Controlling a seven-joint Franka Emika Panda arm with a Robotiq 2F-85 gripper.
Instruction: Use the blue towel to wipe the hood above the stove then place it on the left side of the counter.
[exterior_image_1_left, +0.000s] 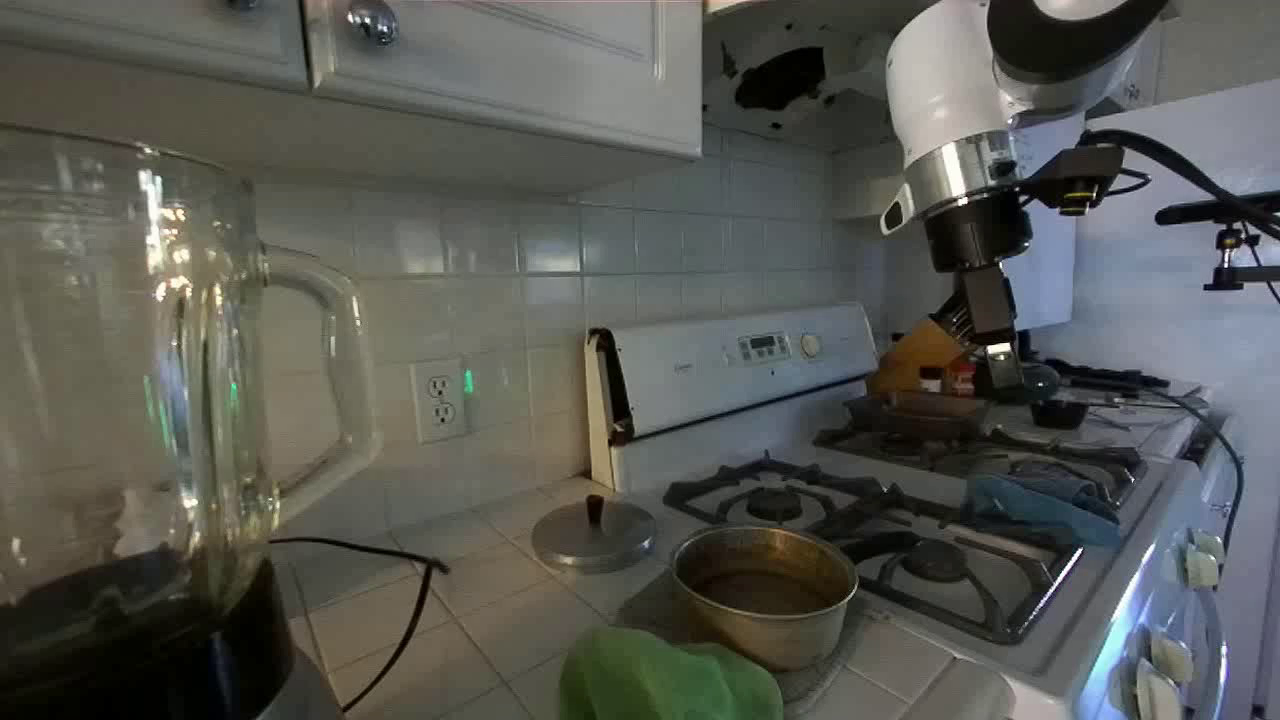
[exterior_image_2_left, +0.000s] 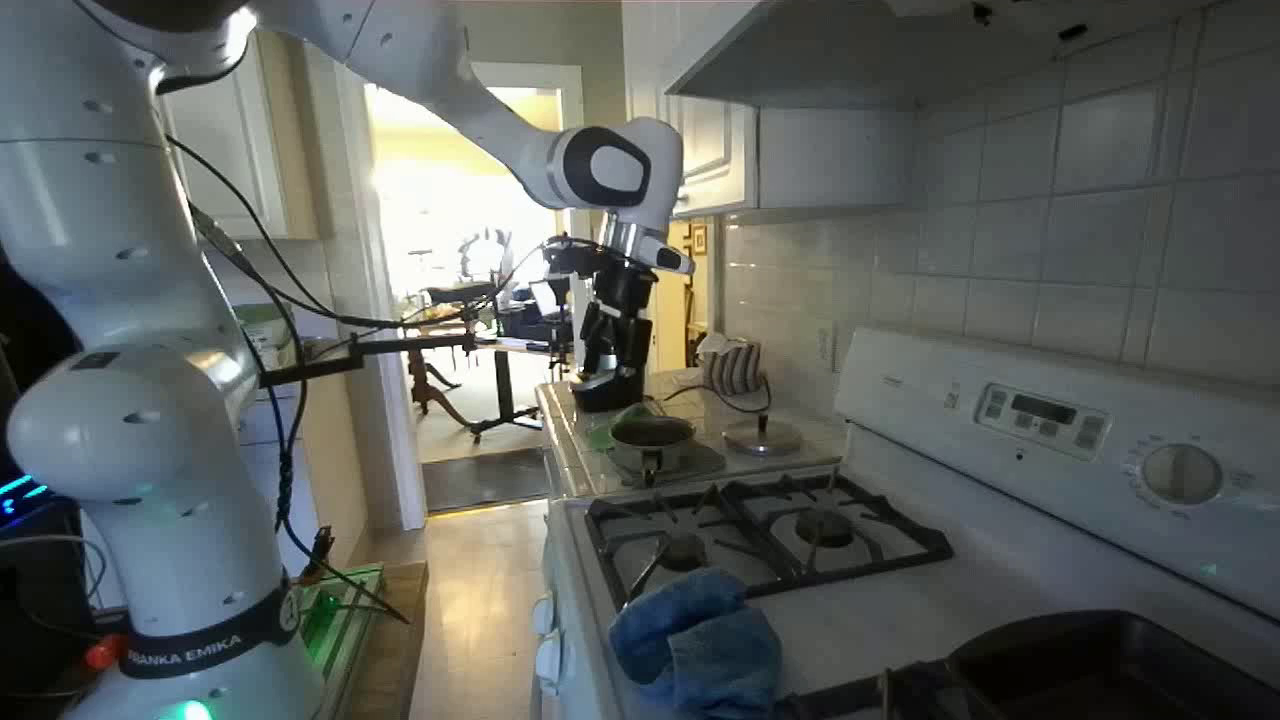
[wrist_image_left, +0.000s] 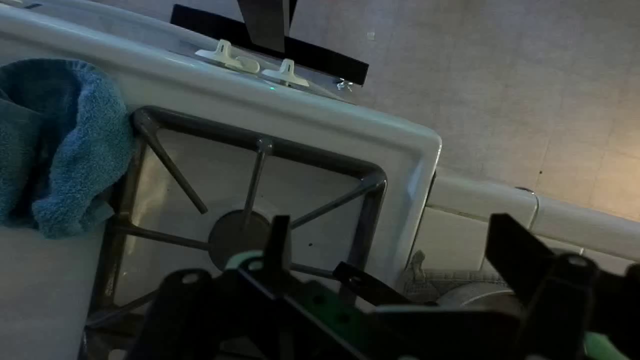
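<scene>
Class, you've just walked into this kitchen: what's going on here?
A robot arm holds its gripper open in the air near the stove, with nothing in its grasp, so no object is being handled at this moment. The blue towel lies crumpled on the stove, at the edge of a burner grate. On the tiled counter beside the stove are a pan, a metal lid and a green cloth. Whether the hood has been wiped, these pictures do not show.
</scene>
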